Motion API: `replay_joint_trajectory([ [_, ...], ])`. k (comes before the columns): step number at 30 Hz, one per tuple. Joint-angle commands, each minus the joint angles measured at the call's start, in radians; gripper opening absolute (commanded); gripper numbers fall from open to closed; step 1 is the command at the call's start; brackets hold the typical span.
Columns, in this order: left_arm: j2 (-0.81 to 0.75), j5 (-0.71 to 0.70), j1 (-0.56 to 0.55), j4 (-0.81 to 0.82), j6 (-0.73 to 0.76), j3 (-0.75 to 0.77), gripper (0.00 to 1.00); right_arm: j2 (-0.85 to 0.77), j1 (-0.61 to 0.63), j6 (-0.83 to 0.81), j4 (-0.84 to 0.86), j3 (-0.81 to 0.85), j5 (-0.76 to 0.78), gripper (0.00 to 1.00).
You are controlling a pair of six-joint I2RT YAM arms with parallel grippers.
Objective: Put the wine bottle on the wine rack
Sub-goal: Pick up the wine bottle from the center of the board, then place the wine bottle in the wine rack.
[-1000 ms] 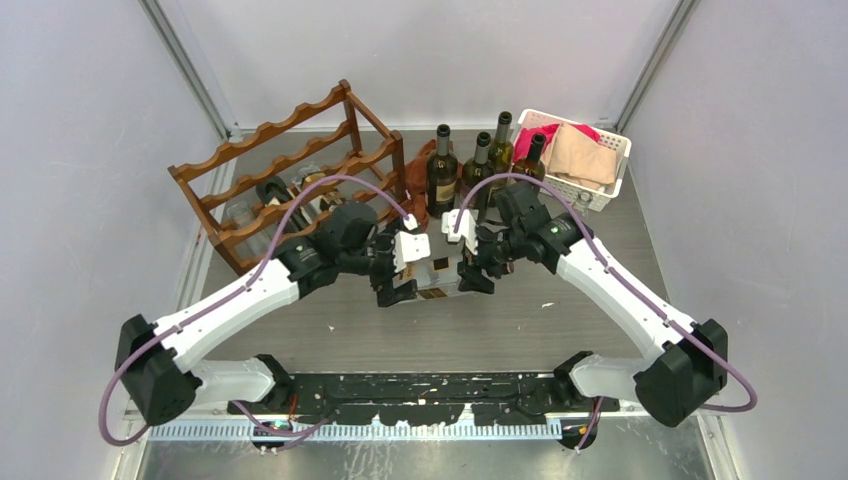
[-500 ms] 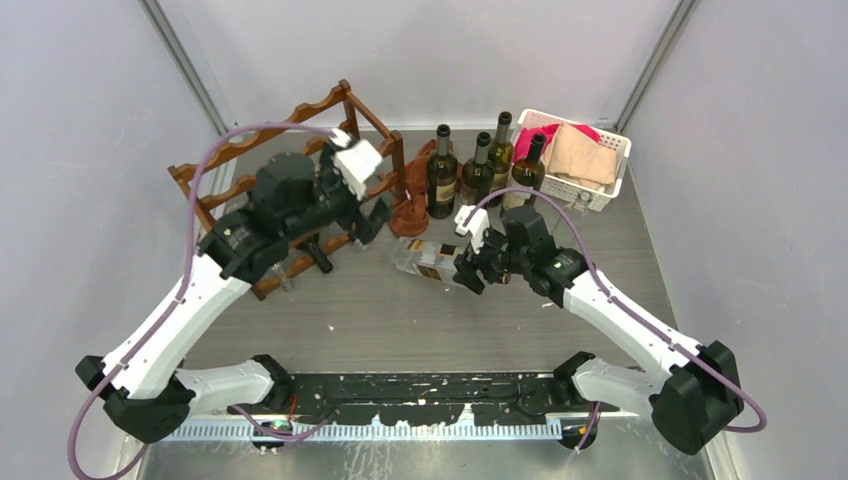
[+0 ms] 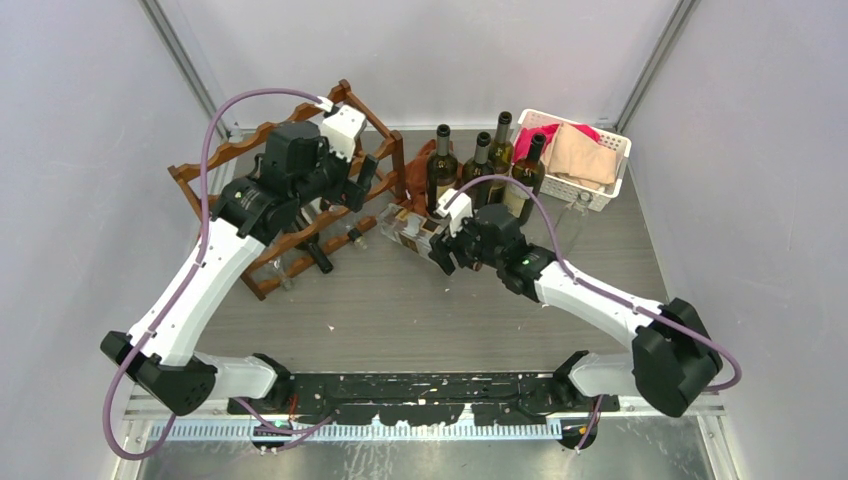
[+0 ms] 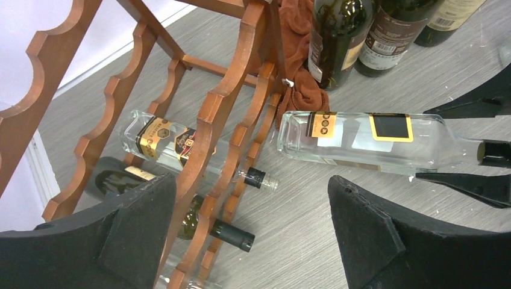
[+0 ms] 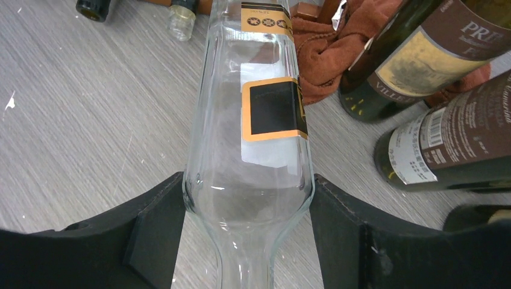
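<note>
We saw right gripper (image 5: 247,194) clamped on the clear wine bottle (image 5: 256,54) (neck cut off), level beside wine rack (image 4: 232,90) toward the table (image 3: 400,310) far edge. Left gripper (image 4: 250,188) gaped empty; racked bottles (image 4: 163,135) half hidden by rails.

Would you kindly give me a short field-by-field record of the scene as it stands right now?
Right gripper: shut on the clear bottle, base toward the rack
Left gripper: open, empty, above the wine rack
In rack: second clear bottle, dark bottle
Standing bottles: four, dark, upright at the back
White basket: back right, holding cloths
</note>
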Motion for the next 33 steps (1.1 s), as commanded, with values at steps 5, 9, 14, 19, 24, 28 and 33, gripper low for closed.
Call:
replay_joint_trajectory([
  [5, 0.0, -0.015, 0.03, -0.003, 0.001, 0.04, 0.94, 0.061, 0.025, 0.075, 0.396, 0.063, 0.078, 0.01],
  [9, 0.005, 0.0, 0.044, -0.001, 0.003, 0.041, 0.95, 0.093, 0.028, 0.099, 0.444, 0.073, 0.097, 0.01],
  [14, 0.011, 0.005, 0.058, -0.006, 0.01, 0.041, 0.94, 0.121, 0.041, 0.116, 0.484, 0.086, 0.113, 0.01],
  [19, 0.014, 0.023, 0.076, -0.015, 0.02, 0.038, 0.93, 0.141, 0.052, 0.128, 0.511, 0.093, 0.131, 0.01],
  [24, 0.016, 0.043, 0.084, -0.016, 0.018, 0.044, 0.92, 0.169, 0.069, 0.141, 0.551, 0.106, 0.148, 0.01],
  [28, 0.016, 0.048, 0.088, -0.016, 0.015, 0.043, 0.92, 0.202, 0.08, 0.146, 0.583, 0.121, 0.19, 0.01],
  [33, 0.015, 0.049, 0.091, -0.021, 0.015, 0.04, 0.92, 0.249, 0.091, 0.157, 0.631, 0.131, 0.225, 0.01],
])
